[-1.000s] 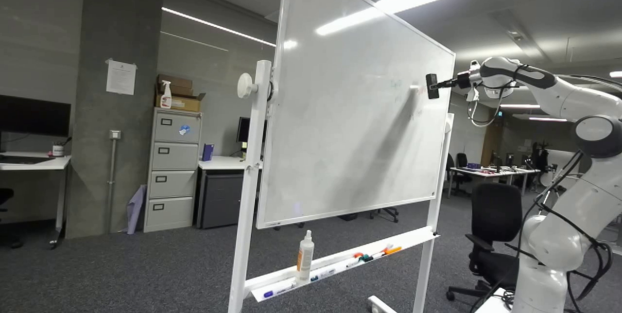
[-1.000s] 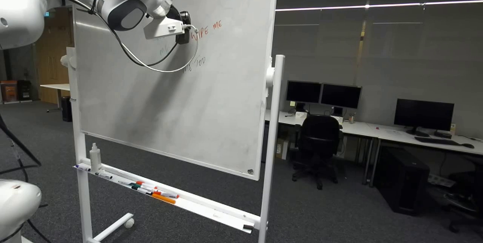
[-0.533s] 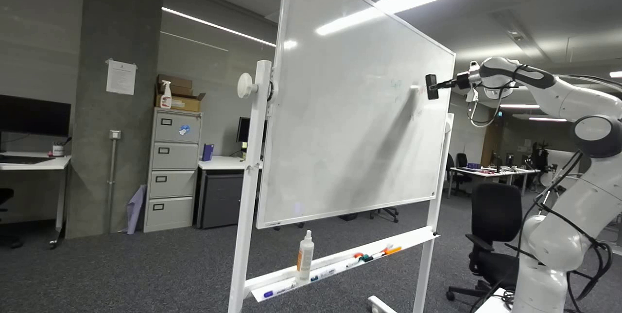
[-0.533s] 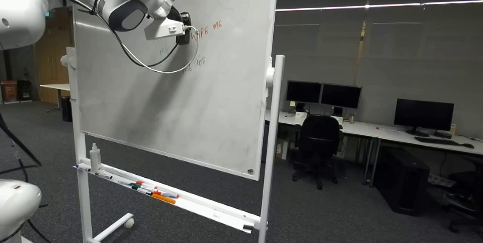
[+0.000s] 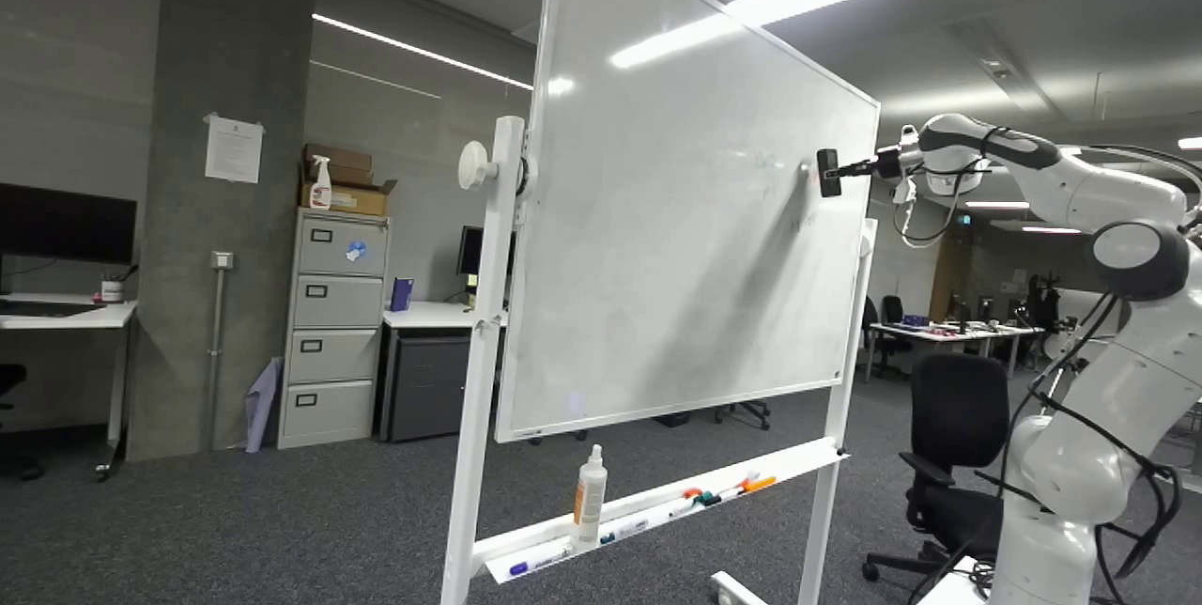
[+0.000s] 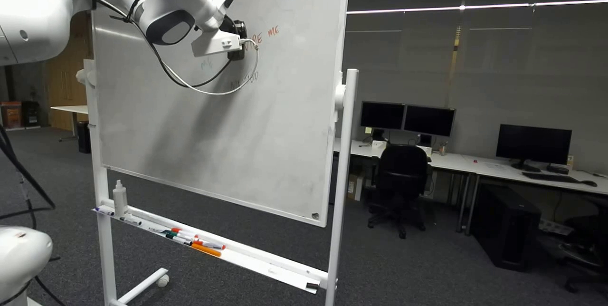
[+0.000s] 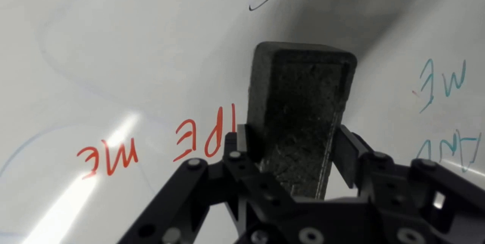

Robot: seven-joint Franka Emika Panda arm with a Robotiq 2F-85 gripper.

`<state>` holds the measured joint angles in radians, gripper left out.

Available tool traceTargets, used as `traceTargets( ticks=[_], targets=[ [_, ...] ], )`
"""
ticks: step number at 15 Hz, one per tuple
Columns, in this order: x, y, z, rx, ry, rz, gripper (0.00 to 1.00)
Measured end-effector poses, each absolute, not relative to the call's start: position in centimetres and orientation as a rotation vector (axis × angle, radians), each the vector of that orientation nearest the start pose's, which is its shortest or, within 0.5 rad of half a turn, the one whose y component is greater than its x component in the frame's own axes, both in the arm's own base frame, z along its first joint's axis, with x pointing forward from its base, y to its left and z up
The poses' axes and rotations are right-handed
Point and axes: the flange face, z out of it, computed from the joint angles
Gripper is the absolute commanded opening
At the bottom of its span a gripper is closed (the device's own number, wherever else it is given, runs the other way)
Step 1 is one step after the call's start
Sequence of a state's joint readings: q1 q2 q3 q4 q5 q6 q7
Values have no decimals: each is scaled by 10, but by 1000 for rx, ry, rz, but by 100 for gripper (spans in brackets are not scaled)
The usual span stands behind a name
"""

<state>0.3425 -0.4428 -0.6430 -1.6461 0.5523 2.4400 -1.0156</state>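
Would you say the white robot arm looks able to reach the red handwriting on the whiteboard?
Probably yes: its black gripper holds a black rectangular block beside the red handwriting, and the space between looks free.

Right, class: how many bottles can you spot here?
2. A nozzle-topped bottle stands on the whiteboard tray in both exterior views; a trigger spray bottle stands on the grey filing cabinet. Others may be hidden or too small to tell.

White arm [image 5: 1132, 253] bent forward, claw [image 7: 291, 141] clamped
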Motion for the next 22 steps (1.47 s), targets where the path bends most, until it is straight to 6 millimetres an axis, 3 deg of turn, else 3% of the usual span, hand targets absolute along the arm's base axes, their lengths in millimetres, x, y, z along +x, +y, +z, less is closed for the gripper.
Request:
traceTargets(
  ticks=[10,18,22],
  targets=[
    [434,-238,853,-2372,-611,-2041,34],
    [434,-244,851,-2340,-621,-2107,34],
    [431,-265,855,-2343,-534,-2152,34]
  ],
)
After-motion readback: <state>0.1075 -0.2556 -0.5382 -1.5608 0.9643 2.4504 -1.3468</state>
